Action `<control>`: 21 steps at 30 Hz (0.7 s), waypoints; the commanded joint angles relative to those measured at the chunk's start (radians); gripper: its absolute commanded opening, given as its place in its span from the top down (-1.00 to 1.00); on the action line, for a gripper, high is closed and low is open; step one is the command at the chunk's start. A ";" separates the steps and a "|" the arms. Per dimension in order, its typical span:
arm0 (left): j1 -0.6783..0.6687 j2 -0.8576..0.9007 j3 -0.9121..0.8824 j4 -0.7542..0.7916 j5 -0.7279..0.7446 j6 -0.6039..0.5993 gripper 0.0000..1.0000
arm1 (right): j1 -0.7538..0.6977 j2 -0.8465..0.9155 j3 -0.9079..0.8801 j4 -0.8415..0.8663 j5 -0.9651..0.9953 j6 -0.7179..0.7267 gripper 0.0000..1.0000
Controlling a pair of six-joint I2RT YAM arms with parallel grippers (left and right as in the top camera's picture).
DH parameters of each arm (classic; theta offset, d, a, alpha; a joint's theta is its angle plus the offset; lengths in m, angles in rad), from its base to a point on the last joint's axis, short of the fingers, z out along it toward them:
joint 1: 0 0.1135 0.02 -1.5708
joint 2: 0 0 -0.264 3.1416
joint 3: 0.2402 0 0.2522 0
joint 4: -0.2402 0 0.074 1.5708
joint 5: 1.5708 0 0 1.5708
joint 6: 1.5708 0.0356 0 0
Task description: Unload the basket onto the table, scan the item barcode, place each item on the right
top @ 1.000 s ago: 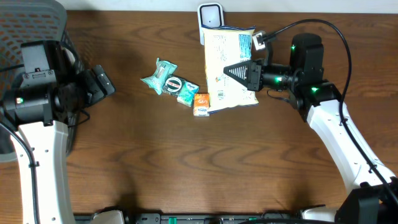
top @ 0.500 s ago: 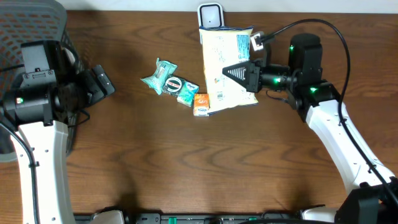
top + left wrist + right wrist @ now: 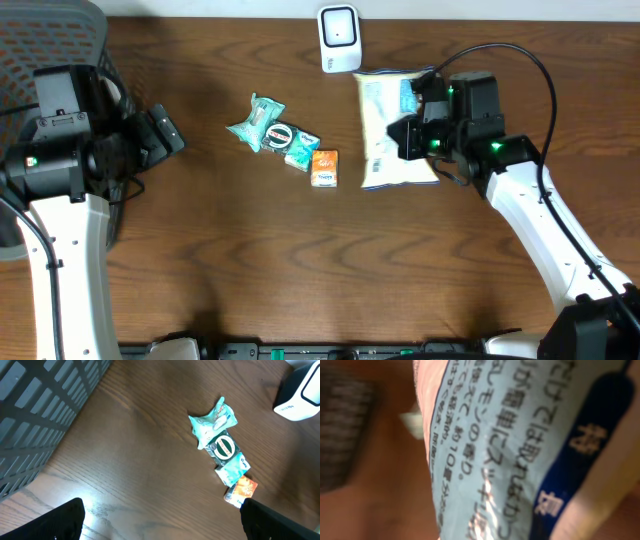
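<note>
Overhead, the right hand (image 3: 406,136) is closed tight on a large pale packet (image 3: 385,150), gripping it near its middle. The packet sits over the far right part of the brown desk (image 3: 250,270), slightly tilted, below and to the right of the white scanner (image 3: 339,26) and not touching it. From the right wrist, the packet (image 3: 510,450) fills the view: light blue with dark Japanese print and a navy patch, blurred from closeness.

The left hand (image 3: 163,134) hangs at the left side with its fingers spread wide, holding nothing, beside a grey gridded basket (image 3: 45,405). A row of small items lies mid-desk: a teal wrapper (image 3: 256,120), a round green-labelled one (image 3: 283,133), another teal one (image 3: 301,149) and an orange packet (image 3: 323,167).

Compared with a second ago, the large packet has shifted right, away from under the scanner and clear of the orange packet, and the right wrist has turned. The left arm has not moved.
</note>
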 commanded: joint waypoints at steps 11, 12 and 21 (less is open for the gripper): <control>0.004 0.002 0.022 -0.003 0.006 -0.001 -0.96 | 0.125 0.095 0.007 -0.053 1.110 -0.264 0.98; 0.004 0.002 0.022 -0.003 0.006 -0.002 -0.96 | 0.134 0.124 0.007 -0.059 1.138 -0.264 0.98; 0.004 0.002 0.022 -0.003 0.006 -0.001 -0.95 | 0.275 0.344 0.007 -0.072 1.241 -0.271 0.49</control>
